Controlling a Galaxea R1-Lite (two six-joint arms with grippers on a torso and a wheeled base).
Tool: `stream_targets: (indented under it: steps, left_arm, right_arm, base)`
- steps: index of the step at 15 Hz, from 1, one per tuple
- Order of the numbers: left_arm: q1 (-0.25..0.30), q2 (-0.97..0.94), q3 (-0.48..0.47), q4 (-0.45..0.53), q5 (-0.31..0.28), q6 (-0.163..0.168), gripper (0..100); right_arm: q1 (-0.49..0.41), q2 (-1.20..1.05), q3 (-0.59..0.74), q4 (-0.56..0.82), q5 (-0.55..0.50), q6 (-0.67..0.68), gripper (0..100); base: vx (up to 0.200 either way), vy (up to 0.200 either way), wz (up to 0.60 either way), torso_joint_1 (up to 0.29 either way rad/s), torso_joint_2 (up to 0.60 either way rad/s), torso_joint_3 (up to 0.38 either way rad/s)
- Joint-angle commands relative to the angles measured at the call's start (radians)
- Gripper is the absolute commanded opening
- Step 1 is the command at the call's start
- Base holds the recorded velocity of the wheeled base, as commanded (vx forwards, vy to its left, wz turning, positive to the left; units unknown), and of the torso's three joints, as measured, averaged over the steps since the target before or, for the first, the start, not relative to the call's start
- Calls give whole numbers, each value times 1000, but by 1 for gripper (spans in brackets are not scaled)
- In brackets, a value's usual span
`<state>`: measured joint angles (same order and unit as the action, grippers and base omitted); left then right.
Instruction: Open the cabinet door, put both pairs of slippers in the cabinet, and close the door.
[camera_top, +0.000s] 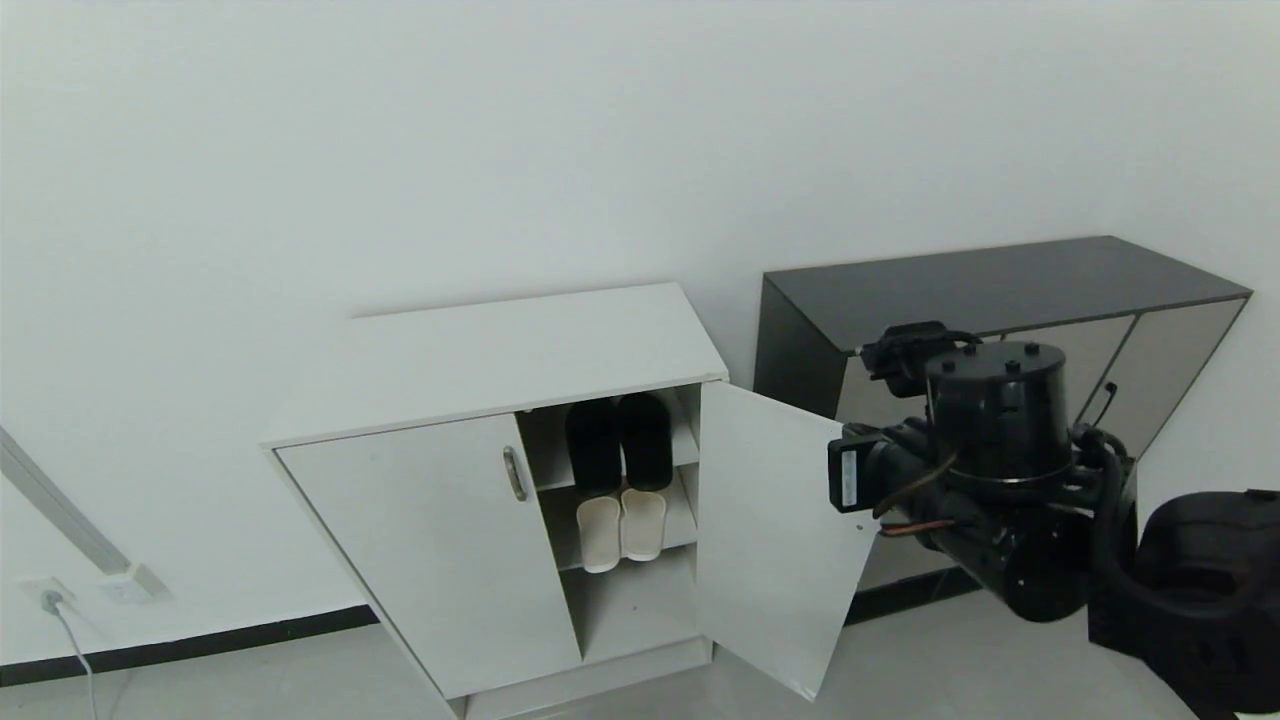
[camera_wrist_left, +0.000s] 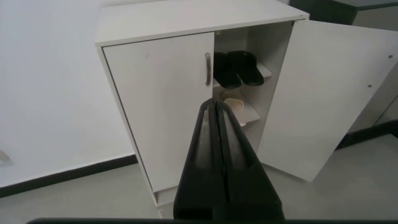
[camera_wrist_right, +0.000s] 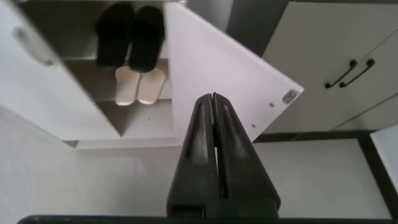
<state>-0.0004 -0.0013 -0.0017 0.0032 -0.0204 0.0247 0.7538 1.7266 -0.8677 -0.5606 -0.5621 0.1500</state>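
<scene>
The white cabinet (camera_top: 520, 350) stands against the wall with its left door (camera_top: 440, 540) closed and its right door (camera_top: 770, 520) swung open. Inside, a black pair of slippers (camera_top: 620, 440) lies on the upper shelf and a white pair of slippers (camera_top: 622, 525) on the shelf below. My right arm (camera_top: 1000, 460) hangs just right of the open door's free edge. In the right wrist view my right gripper (camera_wrist_right: 214, 98) is shut and empty, in front of the inner face of the door (camera_wrist_right: 217, 68). My left gripper (camera_wrist_left: 216, 104) is shut and empty, well back from the cabinet front.
A dark sideboard (camera_top: 1000, 280) with plain grey-beige fronts and black handles (camera_wrist_right: 348, 71) stands right of the cabinet, close behind the open door. A wall socket with a cable (camera_top: 45, 597) sits low at the far left. Grey floor (camera_top: 300, 680) spreads before the cabinet.
</scene>
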Motion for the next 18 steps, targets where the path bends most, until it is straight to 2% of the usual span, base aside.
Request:
stream_targets:
  steps: [1, 3, 7, 13, 18]
  left_arm:
    - [0, 1, 0, 0, 0, 0, 0]
    - [0, 1, 0, 0, -1, 0, 0]
    - [0, 1, 0, 0, 0, 0, 0]
    - [0, 1, 0, 0, 0, 0, 0]
    - [0, 1, 0, 0, 0, 0, 0]
  right_arm:
    - [-126, 57, -74, 8, 85, 0, 0]
    - [-212, 131, -160, 45, 108, 0, 0]
    - [-298, 252, -295, 57, 160, 3, 0]
    - [-363, 406, -421, 54, 186, 3, 0]
    - [-384, 470, -464, 51, 188, 3, 0]
  base:
    - [0, 0, 0, 0, 0, 0]
    - [0, 0, 0, 0, 0, 0]
    - [0, 0, 0, 0, 0, 0]
    - [0, 0, 0, 0, 0, 0]
    - [0, 0, 0, 0, 0, 0]
